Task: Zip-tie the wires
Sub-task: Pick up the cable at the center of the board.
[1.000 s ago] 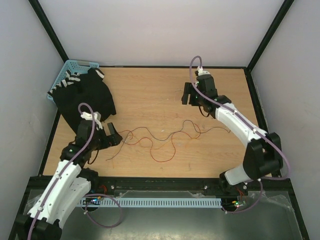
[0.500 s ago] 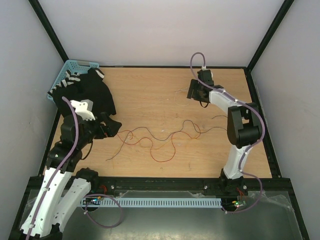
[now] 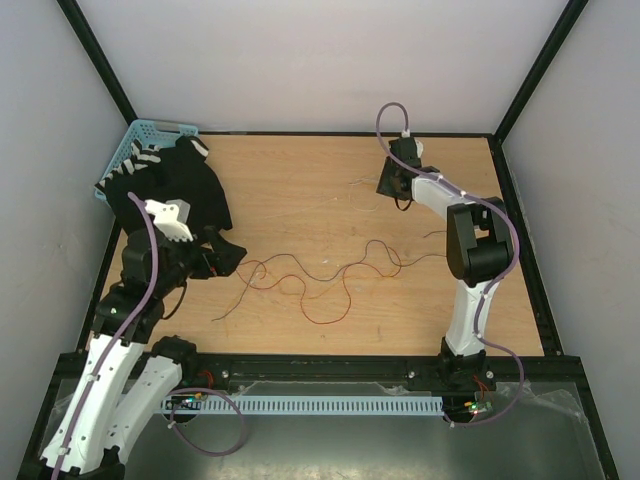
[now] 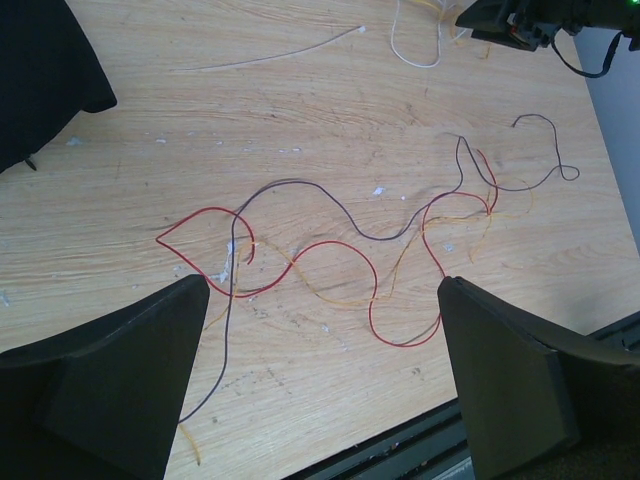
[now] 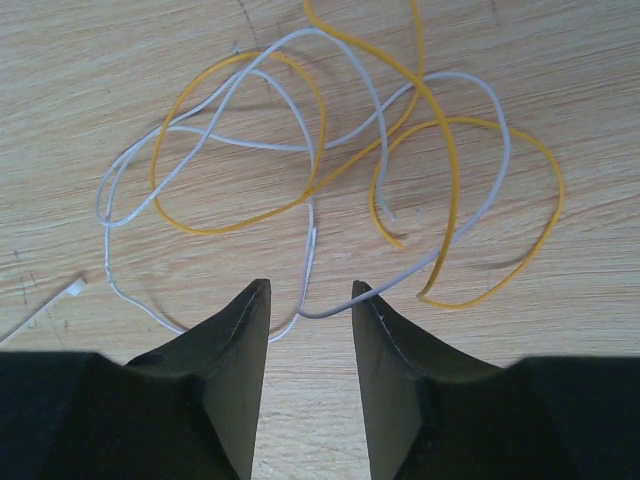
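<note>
The wires, thin red, orange and brown strands, sprawl across the middle of the table; they also show in the left wrist view. My left gripper hovers wide open above their near left part, holding nothing. At the back, my right gripper points down at a small tangle of white and yellow wires. Its jaws stand partly open, with a white strand lying between the tips. The zip tie, a pale strip, lies left of that tangle; only its end shows in the right wrist view.
A black cloth lies at the back left, half out of a blue basket. A black rail runs along the table's front edge. Black frame posts and white walls close in the sides.
My right gripper has moved a little farther back and lowered over the white and yellow tangle, and its jaws have narrowed. The left arm drew back and up earlier, then held still.
</note>
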